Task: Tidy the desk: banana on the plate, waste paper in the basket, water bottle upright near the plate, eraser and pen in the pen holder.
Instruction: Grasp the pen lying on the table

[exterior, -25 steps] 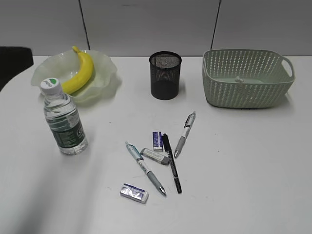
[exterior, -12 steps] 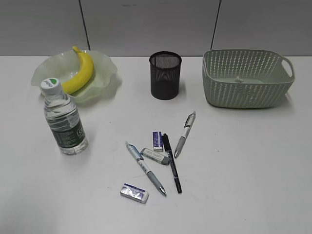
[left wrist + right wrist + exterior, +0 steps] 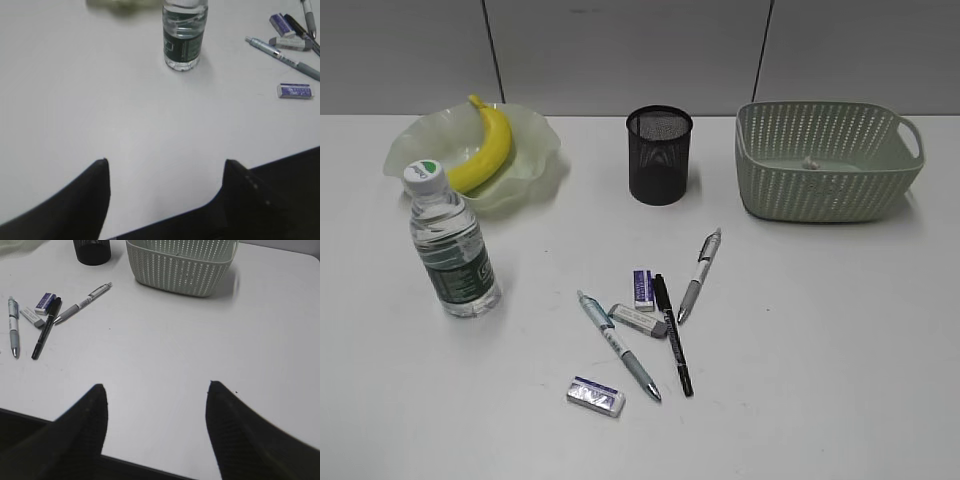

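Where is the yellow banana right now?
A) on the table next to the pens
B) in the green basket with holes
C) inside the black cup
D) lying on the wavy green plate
D: the banana lies across the pale green wavy-rimmed plate at the back left, while the black pen holder and the basket hold no banana.

Exterior view slants down across the desk; both wrist views look forward low, sharing the pens.
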